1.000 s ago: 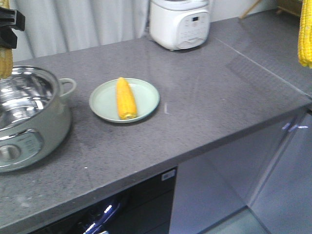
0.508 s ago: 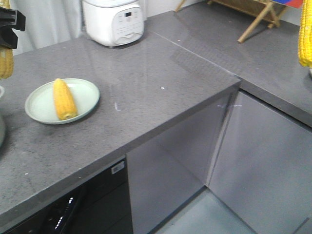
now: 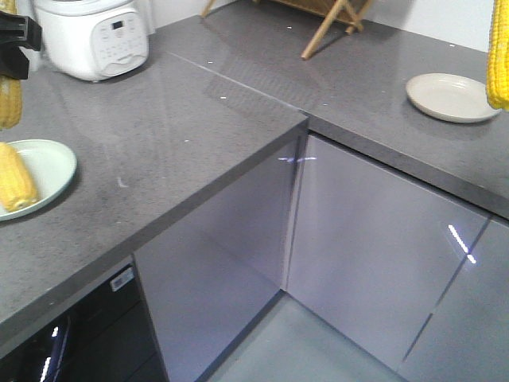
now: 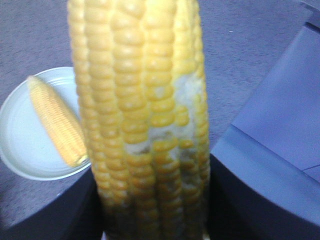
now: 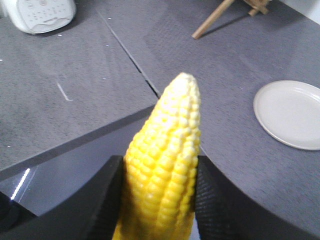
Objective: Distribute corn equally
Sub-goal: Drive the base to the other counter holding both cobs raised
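My left gripper [image 4: 152, 220] is shut on a cob of corn [image 4: 142, 115] that fills the left wrist view; some of its kernels are pale and worn. In the front view this corn [image 3: 9, 99] hangs at the left edge. Below it, a second cob [image 3: 14, 179] lies on a pale green plate [image 3: 52, 163]. My right gripper [image 5: 160, 200] is shut on a bright yellow cob [image 5: 165, 160], tip pointing away, its black fingers [image 5: 105, 200] pressed against both sides. An empty white plate [image 5: 292, 112] rests on the far right counter.
A white rice cooker [image 3: 91, 36] stands at the back left. Wooden legs [image 3: 330, 24] lean at the back. The grey counter [image 3: 199, 119] turns an inner corner, with cabinet fronts [image 3: 358, 239] and open floor [image 3: 302, 342] below.
The front view has swung right: the steel pot left the frame, the green plate slid to the left edge, and the white plate came into view. Both grippers still hold their cobs.
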Robot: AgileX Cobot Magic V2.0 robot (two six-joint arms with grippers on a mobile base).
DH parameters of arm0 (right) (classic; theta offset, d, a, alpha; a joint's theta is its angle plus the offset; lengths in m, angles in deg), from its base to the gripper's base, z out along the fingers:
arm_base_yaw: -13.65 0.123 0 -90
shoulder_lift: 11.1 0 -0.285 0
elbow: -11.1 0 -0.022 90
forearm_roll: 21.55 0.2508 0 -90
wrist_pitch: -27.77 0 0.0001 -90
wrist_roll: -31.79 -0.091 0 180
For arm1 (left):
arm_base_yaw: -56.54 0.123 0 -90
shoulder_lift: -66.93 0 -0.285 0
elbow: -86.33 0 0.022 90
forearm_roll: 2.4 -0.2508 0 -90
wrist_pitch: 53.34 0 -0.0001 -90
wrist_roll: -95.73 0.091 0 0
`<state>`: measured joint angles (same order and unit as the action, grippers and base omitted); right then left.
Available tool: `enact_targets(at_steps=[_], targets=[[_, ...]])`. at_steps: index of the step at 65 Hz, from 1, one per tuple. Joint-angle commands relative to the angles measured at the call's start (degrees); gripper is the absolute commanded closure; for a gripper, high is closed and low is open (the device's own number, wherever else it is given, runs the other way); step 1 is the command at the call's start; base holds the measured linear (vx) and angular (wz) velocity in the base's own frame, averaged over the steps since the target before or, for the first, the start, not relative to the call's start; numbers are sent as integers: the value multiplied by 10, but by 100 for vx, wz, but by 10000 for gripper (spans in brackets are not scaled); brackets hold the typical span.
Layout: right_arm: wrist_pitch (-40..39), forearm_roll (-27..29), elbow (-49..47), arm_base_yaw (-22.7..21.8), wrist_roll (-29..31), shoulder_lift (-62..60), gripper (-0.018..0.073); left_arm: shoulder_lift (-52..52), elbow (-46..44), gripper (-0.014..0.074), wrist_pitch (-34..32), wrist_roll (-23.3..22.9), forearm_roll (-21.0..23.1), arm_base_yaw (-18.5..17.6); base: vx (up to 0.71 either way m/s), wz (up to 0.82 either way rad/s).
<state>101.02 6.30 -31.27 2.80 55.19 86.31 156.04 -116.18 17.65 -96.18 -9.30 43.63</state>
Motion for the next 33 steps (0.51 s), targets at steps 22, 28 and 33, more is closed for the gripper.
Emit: enact_targets(at_steps=[22,28,33], targets=[[6,15,-15,-3,0,-20,405,-18,-18,590,-29,-1,-4,1,-2,-36],[6,15,-15,-3,0,-20,405,-18,-18,590,-29,-1,-4,1,-3,-38],[6,15,-15,-3,0,-20,405,-18,-18,590,-29,-1,-4,1,-2,-40]])
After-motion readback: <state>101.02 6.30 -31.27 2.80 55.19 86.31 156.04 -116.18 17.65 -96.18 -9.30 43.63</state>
